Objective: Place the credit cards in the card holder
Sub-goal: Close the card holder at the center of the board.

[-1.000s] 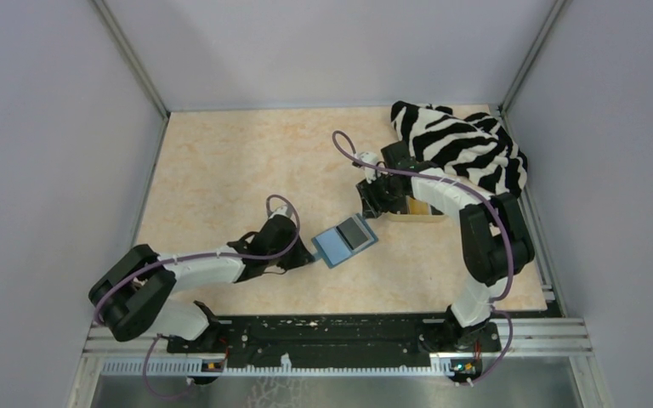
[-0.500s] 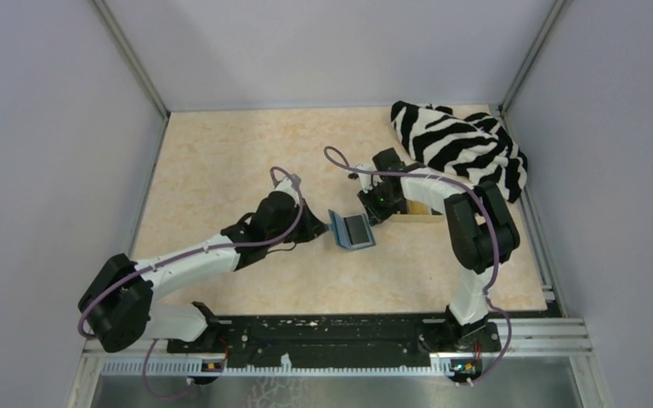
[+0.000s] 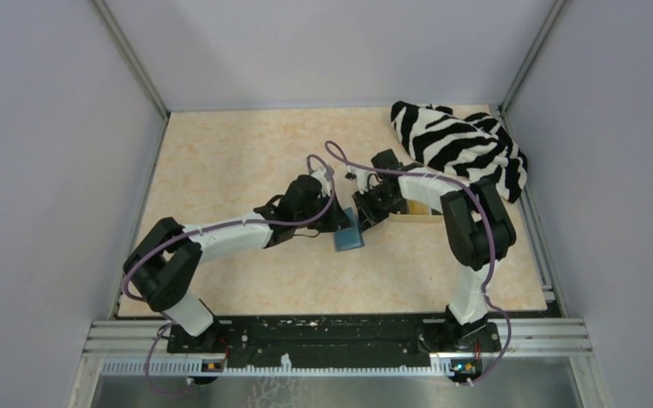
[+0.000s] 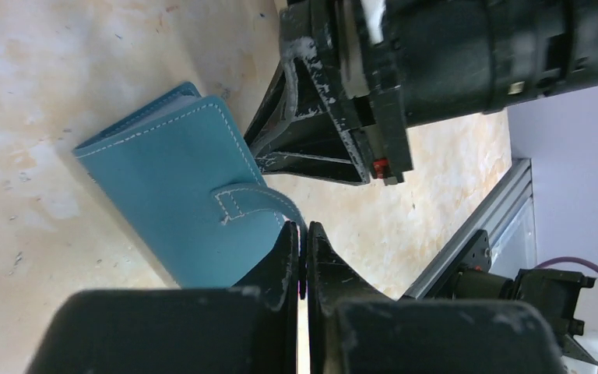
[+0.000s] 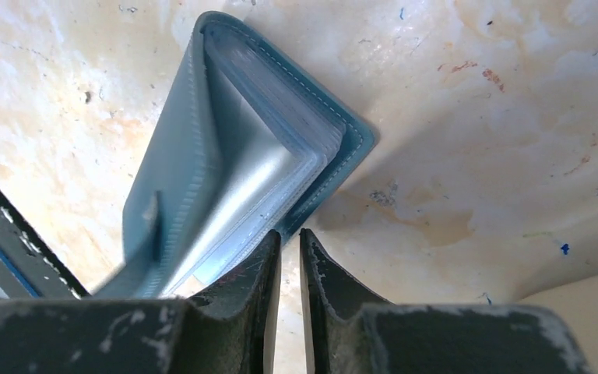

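Observation:
The teal card holder (image 3: 349, 237) lies at mid-table, folded nearly closed. In the left wrist view its cover (image 4: 173, 181) faces up and its strap (image 4: 258, 199) runs between my left gripper's (image 4: 304, 234) jaws, which are shut on it. The right wrist view shows the holder (image 5: 226, 156) half open like a booklet, with clear sleeves inside. My right gripper (image 5: 290, 238) is shut with only a thin gap, empty, its tips at the holder's near edge. In the top view the left gripper (image 3: 341, 223) and right gripper (image 3: 366, 212) meet over the holder. No credit card shows.
A zebra-striped cloth (image 3: 462, 146) lies heaped at the back right. A tan tray (image 3: 418, 210) sits just right of the right gripper, mostly hidden by the arm; its edge shows in the right wrist view (image 5: 592, 312). The right gripper's body (image 4: 405, 70) looms close in the left wrist view.
My left arm has swung right, carrying the holder's cover over, so the holder went from lying open flat to nearly folded shut. The right gripper stayed close beside it.

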Controlling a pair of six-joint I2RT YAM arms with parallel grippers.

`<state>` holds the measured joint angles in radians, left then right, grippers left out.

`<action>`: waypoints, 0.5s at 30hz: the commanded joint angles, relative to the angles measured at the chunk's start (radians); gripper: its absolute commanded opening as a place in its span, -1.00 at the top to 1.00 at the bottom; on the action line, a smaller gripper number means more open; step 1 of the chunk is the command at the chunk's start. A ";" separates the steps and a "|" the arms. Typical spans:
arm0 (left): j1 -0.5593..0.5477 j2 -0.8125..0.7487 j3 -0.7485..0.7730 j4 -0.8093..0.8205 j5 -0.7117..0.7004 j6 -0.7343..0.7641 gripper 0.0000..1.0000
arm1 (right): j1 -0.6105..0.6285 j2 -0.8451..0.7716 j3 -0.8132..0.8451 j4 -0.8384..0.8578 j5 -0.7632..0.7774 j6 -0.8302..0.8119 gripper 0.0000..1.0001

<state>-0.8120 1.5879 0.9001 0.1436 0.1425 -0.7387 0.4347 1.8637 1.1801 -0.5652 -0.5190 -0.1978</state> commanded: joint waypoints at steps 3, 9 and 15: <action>-0.003 0.124 0.039 0.083 0.111 0.006 1.00 | -0.056 -0.050 0.038 0.045 0.010 0.035 0.66; 0.000 0.272 0.092 0.119 0.159 -0.001 0.91 | -0.129 -0.141 0.015 0.081 -0.019 0.037 0.59; 0.013 0.275 0.058 0.224 0.248 -0.009 0.08 | -0.154 -0.182 -0.021 0.131 -0.199 0.041 0.56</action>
<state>-0.8078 1.8771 0.9722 0.2913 0.3271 -0.7547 0.2802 1.7412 1.1782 -0.5037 -0.5743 -0.1707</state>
